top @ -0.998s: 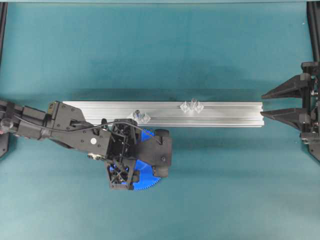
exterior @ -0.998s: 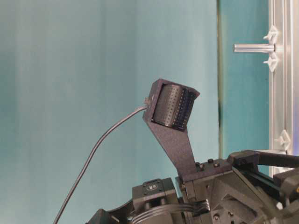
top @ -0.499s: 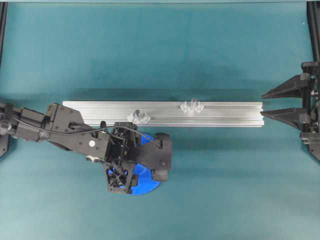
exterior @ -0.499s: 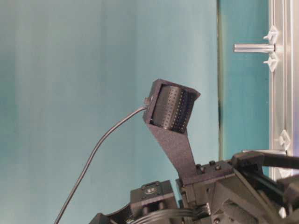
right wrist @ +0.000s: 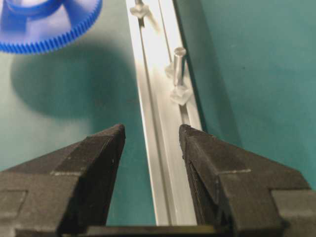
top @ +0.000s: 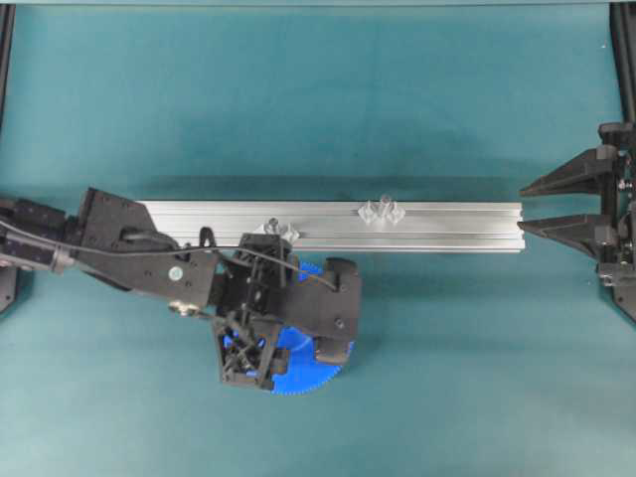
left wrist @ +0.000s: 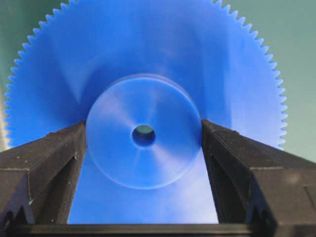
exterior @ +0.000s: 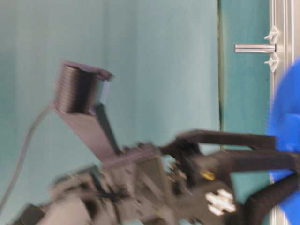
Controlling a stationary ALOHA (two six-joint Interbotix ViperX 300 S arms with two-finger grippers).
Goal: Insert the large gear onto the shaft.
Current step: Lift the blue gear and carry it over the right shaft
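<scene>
Large gear (left wrist: 143, 98) in left claw (left wrist: 143, 163), tilted, flat face toward wrist camera.

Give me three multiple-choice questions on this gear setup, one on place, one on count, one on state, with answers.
1. Where do the left end effector's fingers press the gear?
A. on its toothed rim
B. on the sides of its hub
C. inside its centre hole

2. How many upright pins stand on the rail?
A. one
B. two
C. four

3. How is the right end effector?
A. open and holding nothing
B. shut on the gear
C. shut on a pin

Answers: B, the left wrist view shows a finger on each side of the hub. B, the overhead view shows one pin near the gear and another further right. A, its fingers stand apart over the rail.
</scene>
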